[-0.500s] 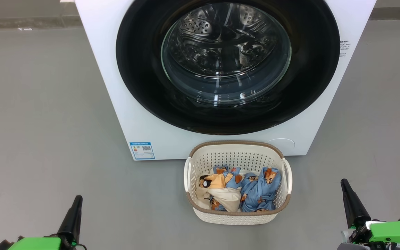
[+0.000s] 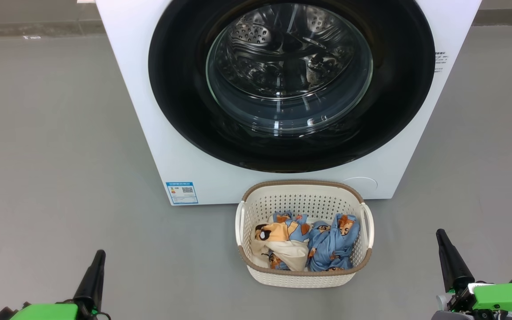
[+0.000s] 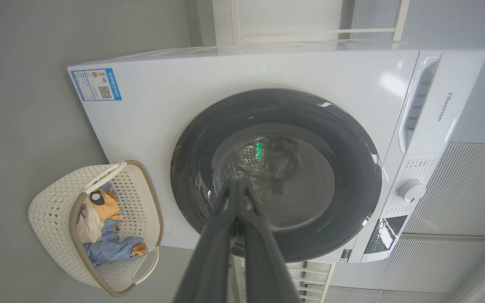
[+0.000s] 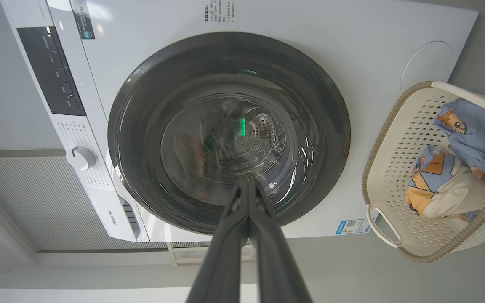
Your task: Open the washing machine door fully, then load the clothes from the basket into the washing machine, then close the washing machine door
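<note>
- The washing machine door [image 2: 291, 84] is shut flat against the front of the washing machine [image 2: 202, 178], so step one hasn't started. The rim is glossy black all round and I can't spot a handle or tell which side has the hinge. My guess is a fingertip could skate off that rim, or pull at the wrong edge and get nowhere.
- If the door only gets swung partway, I'd expect it to hang in the arm's path during loading. The task does say fully, so don't skimp there.
- The basket [image 2: 305, 280] sits on the floor [image 2: 60, 155] right at the foot of the machine, just under the door and a bit toward its right side. An arm reaching for the door could clip it and shove it away.
- The clothes [image 2: 309, 242] are bunched together inside the basket. One pinch may drag up two pieces, or drop one on the floor short of the drum. Anything left draped over the opening would probably get caught when the door shuts.
- The left gripper [image 2: 98, 262] and right gripper [image 2: 442, 242] are both pinched closed on nothing, hanging well back from the machine, one on each side of the basket. They'll need to spread before grabbing any fabric.
</note>
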### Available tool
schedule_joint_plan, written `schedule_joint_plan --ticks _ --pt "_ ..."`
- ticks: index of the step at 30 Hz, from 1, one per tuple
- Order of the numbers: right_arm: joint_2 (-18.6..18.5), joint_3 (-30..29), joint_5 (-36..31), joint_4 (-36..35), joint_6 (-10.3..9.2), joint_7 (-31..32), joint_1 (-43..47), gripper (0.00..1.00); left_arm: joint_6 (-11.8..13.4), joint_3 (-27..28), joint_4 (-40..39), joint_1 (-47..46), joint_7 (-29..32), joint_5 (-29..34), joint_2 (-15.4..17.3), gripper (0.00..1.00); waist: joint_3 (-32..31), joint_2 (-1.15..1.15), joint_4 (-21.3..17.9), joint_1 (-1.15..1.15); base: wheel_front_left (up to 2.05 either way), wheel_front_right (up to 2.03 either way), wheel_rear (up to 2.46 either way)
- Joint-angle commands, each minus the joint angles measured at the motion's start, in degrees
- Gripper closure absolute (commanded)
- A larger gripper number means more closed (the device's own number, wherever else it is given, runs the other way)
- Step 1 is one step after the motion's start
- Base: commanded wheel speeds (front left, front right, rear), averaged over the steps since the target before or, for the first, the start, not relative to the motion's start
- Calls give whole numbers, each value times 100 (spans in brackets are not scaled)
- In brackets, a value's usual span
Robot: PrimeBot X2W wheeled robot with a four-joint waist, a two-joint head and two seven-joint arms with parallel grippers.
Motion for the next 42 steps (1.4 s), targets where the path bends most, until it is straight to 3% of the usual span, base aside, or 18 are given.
schedule_joint_plan --ticks 1,29,30,42 --pt "-30 130 -56 -154 9 40 -261 100 -18 205 -107 -248 24 73 75 100 0 0 0 0 0 0 0" --pt "-25 122 -62 -153 9 46 -262 100 -18 215 -107 -249 33 81 69 100 0 0 0 0 0 0 0" --pt "5 -7 0 13 0 -1 6 0 0 9 11 5 0 -1 -7 0 0 0 0 0 0 0 0" --pt "42 76 -85 222 1 -118 136 0 -1 -39 99 173 -135 108 -68 0 -10 0 12 9 0 0 0"
